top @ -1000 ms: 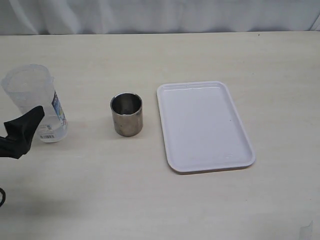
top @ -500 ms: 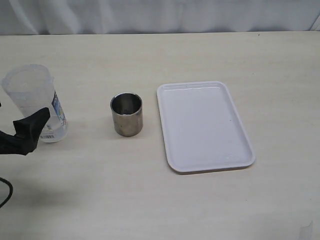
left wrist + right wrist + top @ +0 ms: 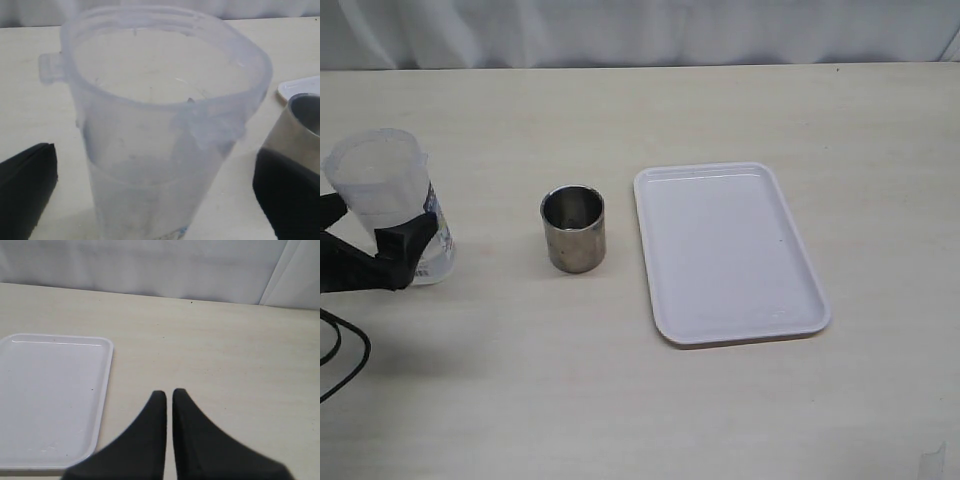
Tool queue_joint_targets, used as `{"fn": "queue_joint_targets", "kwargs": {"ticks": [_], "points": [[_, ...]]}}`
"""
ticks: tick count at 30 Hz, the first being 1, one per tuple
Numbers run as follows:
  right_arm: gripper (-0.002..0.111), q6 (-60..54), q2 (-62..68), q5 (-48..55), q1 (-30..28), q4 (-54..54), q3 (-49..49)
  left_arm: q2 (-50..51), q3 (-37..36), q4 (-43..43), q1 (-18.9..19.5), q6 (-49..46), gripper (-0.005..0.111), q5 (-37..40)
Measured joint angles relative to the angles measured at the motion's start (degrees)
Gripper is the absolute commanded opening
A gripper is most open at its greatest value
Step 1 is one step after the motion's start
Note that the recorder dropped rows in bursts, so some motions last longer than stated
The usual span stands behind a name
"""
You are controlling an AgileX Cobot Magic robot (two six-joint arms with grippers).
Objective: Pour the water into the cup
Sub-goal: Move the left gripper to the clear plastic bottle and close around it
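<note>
The translucent plastic pitcher (image 3: 382,180) with a blue-white label stands upright at the table's left. Clear water (image 3: 150,200) fills its lower part. My left gripper (image 3: 375,228) is open, with one black finger on each side of the pitcher's lower half. In the left wrist view (image 3: 157,192) there is a gap between each finger and the pitcher wall. The grey steel cup (image 3: 573,230) stands upright to the pitcher's right, and its edge shows in the left wrist view (image 3: 295,130). My right gripper (image 3: 169,392) is shut and empty over bare table. It is out of the exterior view.
A white rectangular tray (image 3: 730,250) lies flat to the right of the cup and shows in the right wrist view (image 3: 50,395). A white curtain hangs behind the table's far edge. A black cable loops at the left front.
My left gripper has moved forward from in front of the pitcher, so its fingers now stand on both sides of it. The pitcher, cup and tray have not moved.
</note>
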State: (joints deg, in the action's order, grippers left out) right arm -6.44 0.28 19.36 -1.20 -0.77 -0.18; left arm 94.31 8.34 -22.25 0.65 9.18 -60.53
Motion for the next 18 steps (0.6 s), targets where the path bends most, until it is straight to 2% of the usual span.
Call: {"fn": "queue_joint_targets", "kwargs": {"ticks": [8,18], "points": [[0.004,0.0,0.0,0.0,0.0,0.0,0.0,4.7,4.3,0.0,0.0,0.0,0.104,-1.1],[0.004,0.0,0.0,0.0,0.0,0.0,0.0,8.5,4.9,0.0,0.0,-0.1,0.104,-5.2]]}}
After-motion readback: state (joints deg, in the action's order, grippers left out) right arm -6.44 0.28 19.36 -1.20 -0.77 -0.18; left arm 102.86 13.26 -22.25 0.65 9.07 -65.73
